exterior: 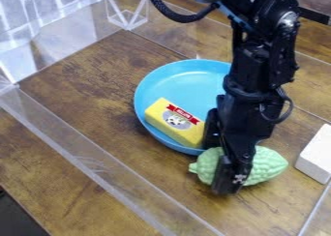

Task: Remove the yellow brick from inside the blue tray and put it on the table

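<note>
Yellow brick (175, 123) inside blue tray (195, 85) — end effector (227, 178) closed on green gourd (258, 167).

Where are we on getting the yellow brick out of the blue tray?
Nothing is done yet: the yellow brick lies inside the blue tray. The hand is down over the green gourd-shaped object beside the tray, holding that object. Left: grasp the brick, lift it, set it on the table.
</note>
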Available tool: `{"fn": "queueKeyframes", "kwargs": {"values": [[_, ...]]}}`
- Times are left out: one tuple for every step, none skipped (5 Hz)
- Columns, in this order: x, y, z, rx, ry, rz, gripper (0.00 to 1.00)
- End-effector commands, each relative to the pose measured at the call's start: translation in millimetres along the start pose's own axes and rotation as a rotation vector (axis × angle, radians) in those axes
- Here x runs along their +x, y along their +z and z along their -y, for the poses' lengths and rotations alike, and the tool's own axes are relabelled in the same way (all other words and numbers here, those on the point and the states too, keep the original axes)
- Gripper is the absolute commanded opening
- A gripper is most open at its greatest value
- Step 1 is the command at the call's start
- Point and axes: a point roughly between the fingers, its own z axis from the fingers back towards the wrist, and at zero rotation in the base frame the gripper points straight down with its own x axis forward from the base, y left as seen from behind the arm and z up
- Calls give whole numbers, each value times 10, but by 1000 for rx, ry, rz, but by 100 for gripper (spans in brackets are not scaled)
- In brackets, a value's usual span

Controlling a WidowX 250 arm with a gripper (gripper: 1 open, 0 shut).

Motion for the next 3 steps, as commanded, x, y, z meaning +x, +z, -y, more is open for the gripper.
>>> {"fn": "queueKeyframes", "kwargs": {"values": [[-24,165,-70,30,24,41,100],[-25,164,-53,24,28,55,100],[-23,158,-40,20,30,66,0]]}}
